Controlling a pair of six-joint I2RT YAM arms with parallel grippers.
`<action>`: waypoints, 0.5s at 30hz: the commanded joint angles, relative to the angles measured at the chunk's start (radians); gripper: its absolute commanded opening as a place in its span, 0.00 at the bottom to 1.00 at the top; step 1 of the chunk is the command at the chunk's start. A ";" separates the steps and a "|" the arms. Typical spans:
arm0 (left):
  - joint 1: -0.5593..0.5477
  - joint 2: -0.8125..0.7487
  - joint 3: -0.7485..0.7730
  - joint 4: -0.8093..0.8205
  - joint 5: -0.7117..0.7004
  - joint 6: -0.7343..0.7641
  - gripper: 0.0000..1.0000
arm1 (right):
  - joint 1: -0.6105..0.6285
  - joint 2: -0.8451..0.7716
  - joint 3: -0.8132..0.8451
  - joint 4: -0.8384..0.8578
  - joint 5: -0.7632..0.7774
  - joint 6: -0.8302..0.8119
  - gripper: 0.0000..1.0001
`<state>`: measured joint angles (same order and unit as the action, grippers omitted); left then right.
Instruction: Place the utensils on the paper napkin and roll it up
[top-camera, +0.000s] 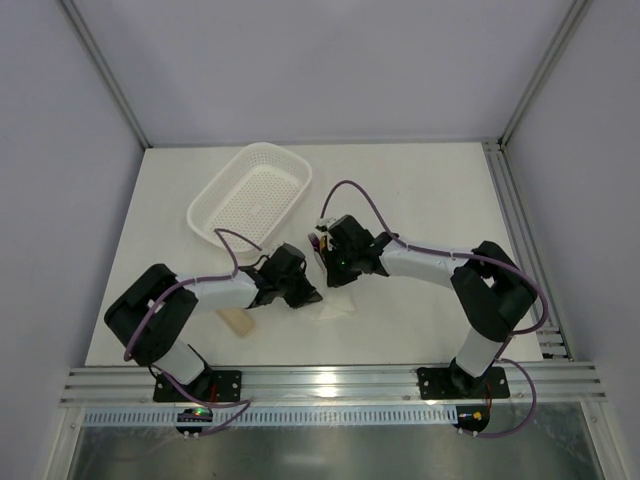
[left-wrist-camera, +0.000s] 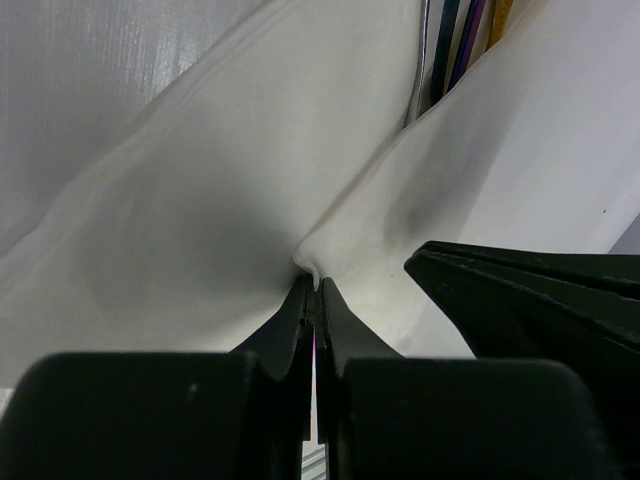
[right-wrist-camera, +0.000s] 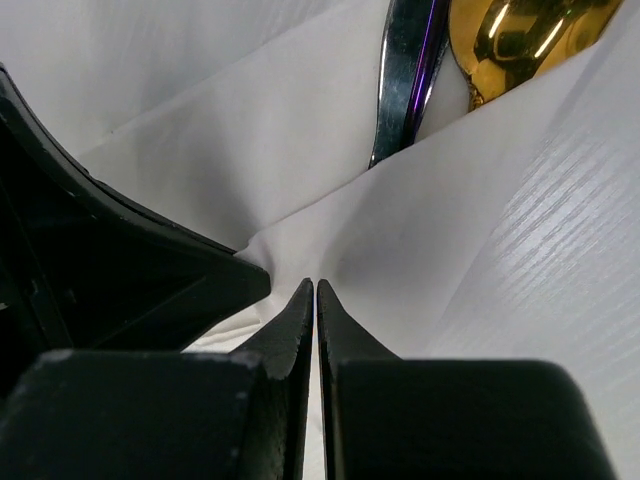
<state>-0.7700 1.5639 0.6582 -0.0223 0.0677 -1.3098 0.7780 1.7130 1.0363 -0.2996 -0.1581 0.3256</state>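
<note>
Toward desk near edge: thin white paper napkin folded over shiny gold-bowled spoon and dark purplish slim utensil. Both lie ahead-right of each pincer, long axes pointing away. Left pincer pinches napkin fold. Right pincer closed, tips at paper, hold unclear.

Left gripper, right gripper crowd together over paper napkin; basket behind; table right side free

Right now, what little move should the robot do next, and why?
Probably roll the pinched fold over the utensils: the left fingers are shut on a fold of the napkin, and the utensils only poke out of its crease, not yet rolled up.
</note>
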 joint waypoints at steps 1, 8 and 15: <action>-0.006 0.010 -0.017 -0.166 -0.092 0.021 0.00 | 0.010 -0.003 -0.016 0.060 -0.020 0.021 0.04; -0.012 -0.002 0.000 -0.205 -0.112 0.023 0.00 | 0.056 0.026 -0.024 0.034 0.060 0.024 0.04; -0.014 -0.001 0.024 -0.234 -0.123 0.030 0.01 | 0.079 0.059 -0.036 0.025 0.121 0.026 0.04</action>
<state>-0.7811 1.5520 0.6868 -0.1066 0.0216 -1.3087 0.8543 1.7569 1.0088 -0.2775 -0.0967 0.3466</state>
